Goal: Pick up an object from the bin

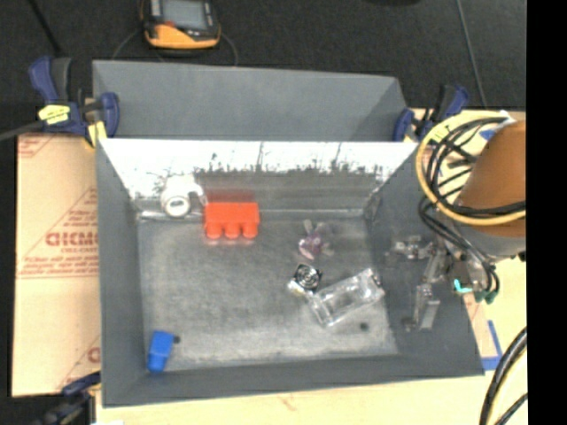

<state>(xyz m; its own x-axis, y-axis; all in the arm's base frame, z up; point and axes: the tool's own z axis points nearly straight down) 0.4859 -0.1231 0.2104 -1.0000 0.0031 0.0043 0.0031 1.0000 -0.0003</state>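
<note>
Grey bin point(221, 317) floor, right side: a clear plastic tub point(347, 297) lies nearest your claw point(423, 301), which hangs by the right wall. You cannot tell its opening. Centre over the tub before descending.

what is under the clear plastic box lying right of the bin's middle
Through the clear plastic box only the grey metal bin's floor shows; nothing seems to lie beneath it, though glare hides parts. A small round black-and-silver thing lies against its left end, beside, not under.
</note>
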